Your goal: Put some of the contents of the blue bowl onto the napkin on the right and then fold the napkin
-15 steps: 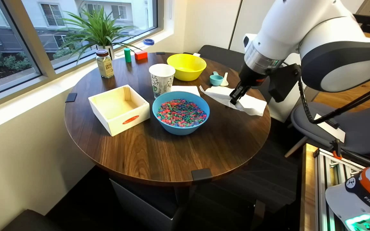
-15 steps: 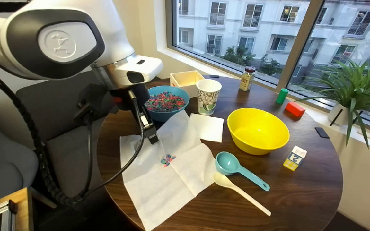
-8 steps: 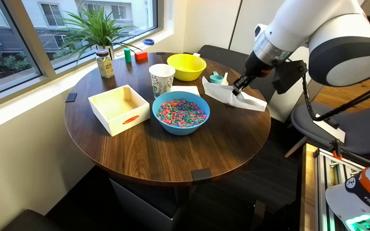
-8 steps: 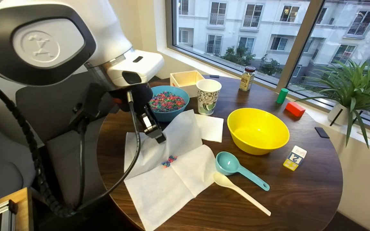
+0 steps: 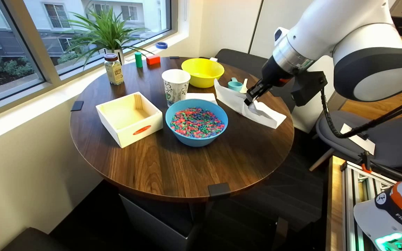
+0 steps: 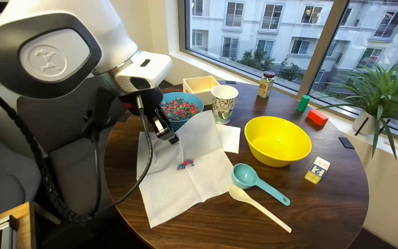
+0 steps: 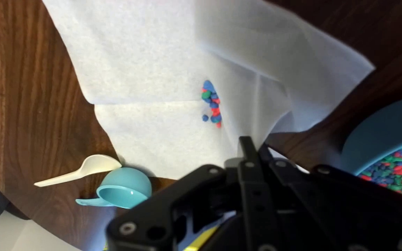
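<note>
The white napkin (image 6: pixel 171 197) lies creased on the round table, its bowl-side part lifted. It also shows in an exterior view (image 5: pixel 269 118) and the wrist view (image 7: pixel 138 69). A small pile of coloured pieces (image 6: pixel 185 164) sits near its middle; in the wrist view the pile (image 7: pixel 213 103) is partly behind the raised fold. My gripper (image 7: pixel 257 148) is shut on a pinch of the napkin, holding it up beside the pile. The gripper is also in both exterior views (image 5: pixel 249 101) (image 6: pixel 174 139). The blue bowl (image 5: pixel 195 141) of coloured pieces stands close by.
A blue scoop (image 6: pixel 245 176) and cream spoon (image 6: pixel 259 209) lie by the napkin's edge. A smaller folded white paper (image 6: pixel 230 138), paper cup (image 6: pixel 224 105) and yellow bowl (image 6: pixel 276 145) stand near. A wooden box (image 5: pixel 129 120) is beyond the blue bowl.
My gripper has moved toward the blue bowl with the pinched napkin. The whole napkin has slid that way, its raised part stands higher, and the pile has shifted with it.
</note>
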`<state>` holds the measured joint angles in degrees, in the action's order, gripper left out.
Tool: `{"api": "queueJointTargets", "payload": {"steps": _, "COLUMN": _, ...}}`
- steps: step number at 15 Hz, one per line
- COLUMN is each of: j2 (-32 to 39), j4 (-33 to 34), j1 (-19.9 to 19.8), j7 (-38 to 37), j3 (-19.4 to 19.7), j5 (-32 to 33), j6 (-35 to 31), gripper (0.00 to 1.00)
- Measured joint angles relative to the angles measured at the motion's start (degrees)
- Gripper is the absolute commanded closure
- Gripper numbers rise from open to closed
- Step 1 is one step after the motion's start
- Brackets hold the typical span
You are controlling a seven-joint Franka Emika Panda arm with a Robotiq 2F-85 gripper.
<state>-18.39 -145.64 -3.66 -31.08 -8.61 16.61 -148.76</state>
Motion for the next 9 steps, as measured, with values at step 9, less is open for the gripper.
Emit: {"api": "queueJointTargets", "payload": {"steps": 9, "j2": 0.52, "j4": 0.00, "j1": -0.82, "j7": -1.00, "j3": -0.29, "j5": -4.59, "j6": -0.45, "gripper": 0.99}}
